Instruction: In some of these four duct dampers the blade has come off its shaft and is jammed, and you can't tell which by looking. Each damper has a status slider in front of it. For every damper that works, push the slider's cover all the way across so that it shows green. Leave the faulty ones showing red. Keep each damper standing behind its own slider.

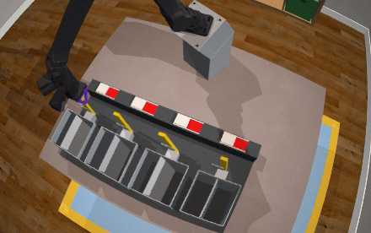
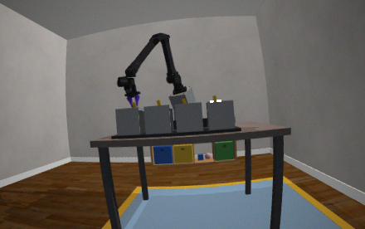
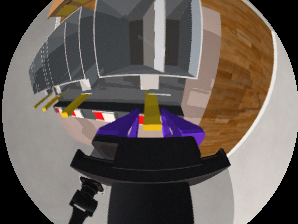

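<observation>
Purple-fingered gripper [image 1: 84, 96] [image 2: 133, 100] [image 3: 150, 111]: partly open, its fingers astride the end lever and not clamped on it; a slim gap shows on the lever's left in the wrist view, while its right side is close to the other finger.
End lever [image 1: 90, 108] [image 2: 134, 105] [image 3: 152, 111]: yellow, sloping from the end damper toward the slider rail.
End damper [image 1: 73, 131] [image 2: 128, 121] [image 3: 148, 50]: grey, open-topped, leftmost in the top view, standing behind its own slider.
Other dampers: second [image 1: 111, 154] [image 2: 158, 119], third [image 1: 158, 177] [image 2: 188, 117] and fourth [image 1: 211, 197] [image 2: 221, 115] continue the row, each behind its slider; only narrow gaps part the walls.
Slider rail [image 1: 166, 115]: dark, along the lever side; its left end in the top view lies just beside the fingers.
Status sliders: first [image 1: 107, 91], second [image 1: 144, 105], third [image 1: 188, 123] and fourth [image 1: 234, 141] all show red, with white covers at their left in the top view.
Table [image 1: 291, 114] [image 2: 191, 136]: broad open room between rail and arm pedestal [image 1: 196, 56] [image 2: 177, 99]; much less margin outside the end damper.
</observation>
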